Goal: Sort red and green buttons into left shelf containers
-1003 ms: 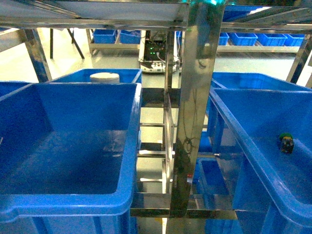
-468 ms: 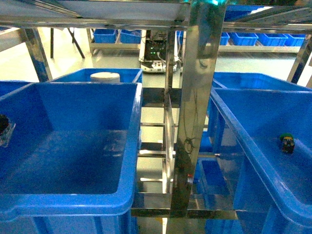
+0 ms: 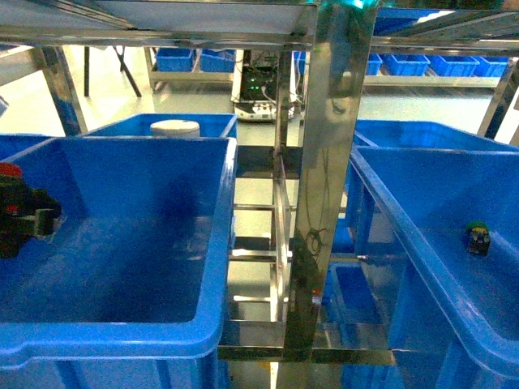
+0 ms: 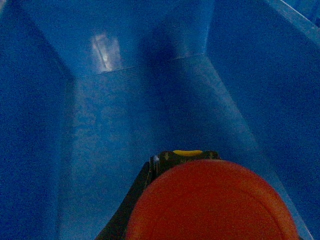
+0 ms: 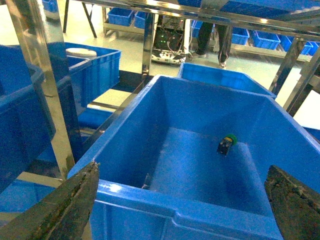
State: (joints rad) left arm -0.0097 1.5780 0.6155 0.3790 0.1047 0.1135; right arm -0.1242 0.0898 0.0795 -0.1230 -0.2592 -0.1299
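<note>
The red button (image 3: 8,172) shows at the left edge of the head view, over the left blue container (image 3: 162,336), with my left gripper (image 3: 23,219) shut on it. In the left wrist view its red cap (image 4: 212,202) fills the bottom, with the container's smooth floor (image 4: 130,110) beyond; the jaws are hidden behind the cap. The green button (image 3: 476,237) lies on the floor of the right blue container (image 3: 381,190). My right gripper (image 5: 182,202) stands open in front of that container's near rim (image 5: 165,205), well short of the green button (image 5: 227,143).
A shiny steel upright post (image 3: 324,178) of the shelf stands between the two containers. A white round-lidded tub (image 3: 174,128) sits in a bin behind the left one. More blue bins line the racks at the back (image 3: 405,63).
My left gripper has come in from the left edge of the head view, carrying the red button over the left container. The green button has not moved.
</note>
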